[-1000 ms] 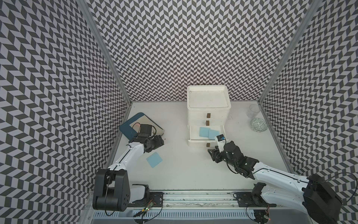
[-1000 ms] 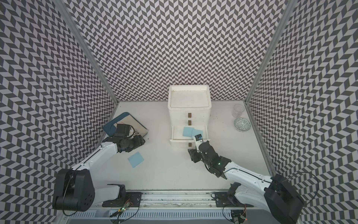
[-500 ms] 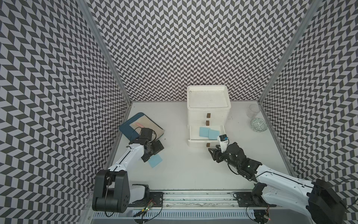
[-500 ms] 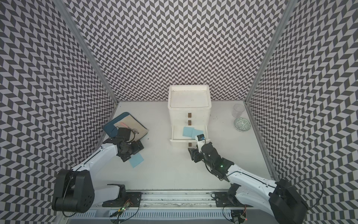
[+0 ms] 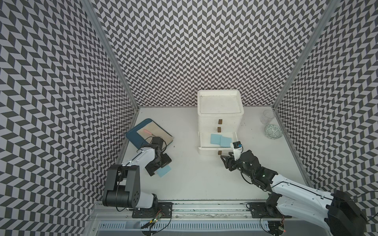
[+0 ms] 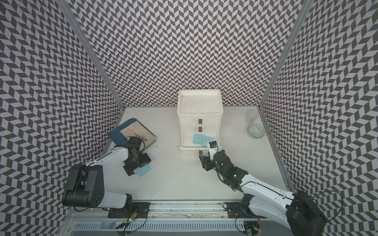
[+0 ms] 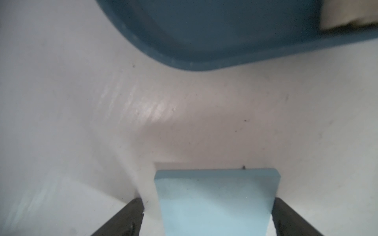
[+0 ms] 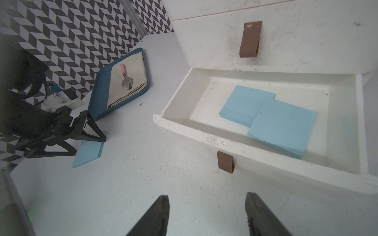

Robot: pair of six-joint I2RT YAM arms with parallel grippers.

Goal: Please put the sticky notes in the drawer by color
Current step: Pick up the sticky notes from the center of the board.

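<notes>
on the white surface [image 5: 194,179] left pincer [image 7: 207,201], spread wide, straddles a blue sticky note [image 7: 216,183]; next likely clench, carry to open drawer [image 5: 208,150]; right pincer [image 8: 207,197] parted, empty.

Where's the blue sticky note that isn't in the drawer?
In both top views the loose blue sticky note lies on the table at the robot's left, straddled by the open left gripper, near the dark blue tray.

Just beyond the left gripper [image 5: 158,167] lies a dark blue tray [image 5: 134,136] holding a folded beige cloth [image 5: 158,133], a pink-handled spoon [image 8: 126,81] on top. Well right of the right gripper [image 5: 225,163], a glass [image 5: 267,116] stands beside a patterned bowl [image 5: 273,131].
</notes>
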